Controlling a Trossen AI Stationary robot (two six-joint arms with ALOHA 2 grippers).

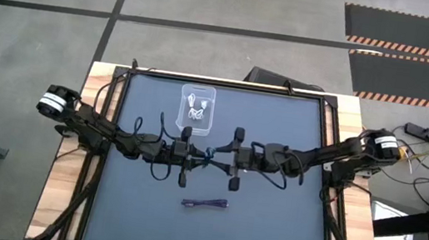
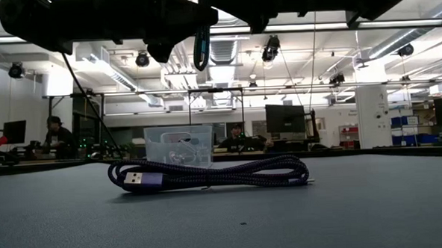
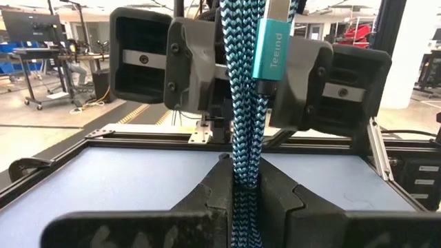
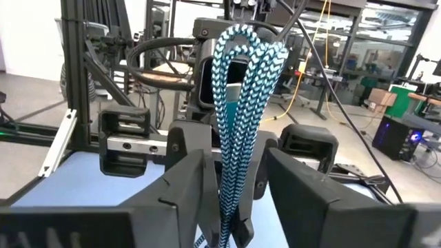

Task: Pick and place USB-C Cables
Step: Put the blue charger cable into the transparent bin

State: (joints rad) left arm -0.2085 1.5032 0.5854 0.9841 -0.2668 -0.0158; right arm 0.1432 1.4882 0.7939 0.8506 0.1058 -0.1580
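My left gripper (image 3: 242, 172) is shut on a teal braided USB-C cable (image 3: 241, 103), held high over the table's middle (image 1: 208, 154). My right gripper (image 4: 238, 162) faces it from the table's right side. It is open, with one finger on either side of the same bundle (image 4: 231, 138). A dark purple cable (image 2: 208, 173) lies coiled on the mat nearer the front (image 1: 204, 204). The clear bin (image 1: 197, 105) stands at the far edge with white cables inside. My left gripper pinches the teal cable's bundled strands (image 3: 241, 196) between its two fingers. The fingers come in level from the table's left and lie across the bundle. The bundle stands about upright, its folded loops (image 4: 244, 48) above and a loop (image 2: 200, 50) hanging below, clear of the table.
The dark mat (image 1: 266, 228) lies inside a black frame on a wooden tabletop. Black wires trail from both arms near the grippers. The bin (image 2: 178, 144) stands behind the purple cable in the low view. People sit at desks in the room beyond.
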